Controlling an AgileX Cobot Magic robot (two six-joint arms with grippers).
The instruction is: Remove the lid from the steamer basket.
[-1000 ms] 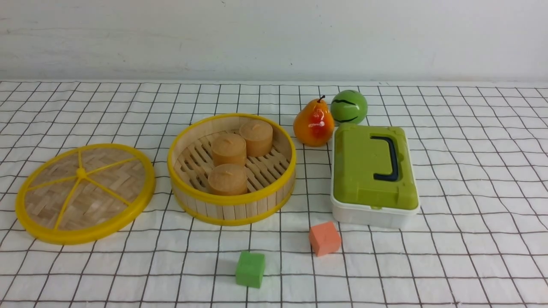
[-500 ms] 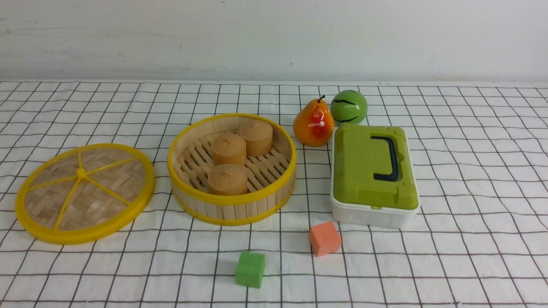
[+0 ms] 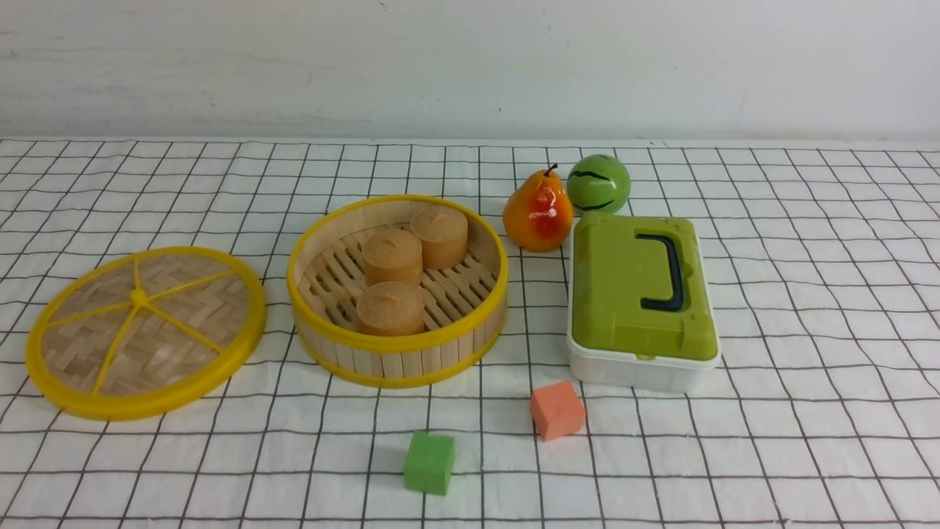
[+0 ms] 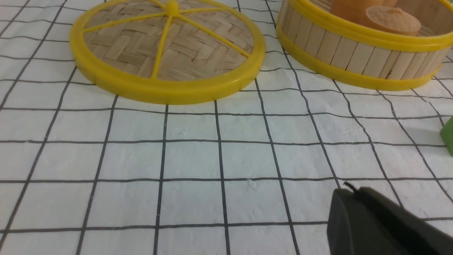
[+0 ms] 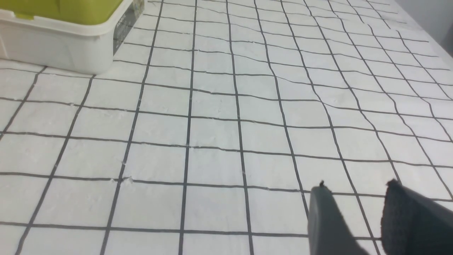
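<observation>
1. The counter (image 3: 808, 308), covered in a white cloth with a dark grid, fills the front view from the near edge back to the pale wall. Its right part, past the box, is bare cloth, and so is the far strip along the wall.
2. The lid (image 3: 147, 332) lies flat on the counter on the left, off the steamer basket (image 3: 397, 290) and just beside it, with a narrow strip of cloth between their rims. The left wrist view shows that strip and the basket's slatted wall close up.
3. The steamer basket stands open near the middle, with three tan round cakes (image 3: 393, 257) on its slatted floor.
4. The white box with a green top (image 3: 642, 297) sits to the right of the basket. Only the right wrist view shows a dark label on the box's end wall.
5. A pear (image 3: 538, 211) and a green ball (image 3: 598, 184) stand behind the box, close together. Only the front view shows them.
6. An orange cube (image 3: 557, 409) and a green cube (image 3: 429, 462) lie near the front edge, apart from each other.
7. The right claw (image 5: 357, 209) appears only in its wrist view, its jaws slightly apart over bare cloth and holding nothing.
8. The left claw (image 4: 375, 221) shows as one dark finger low over the cloth near the lid. Whether it is apart or together cannot be told.
</observation>
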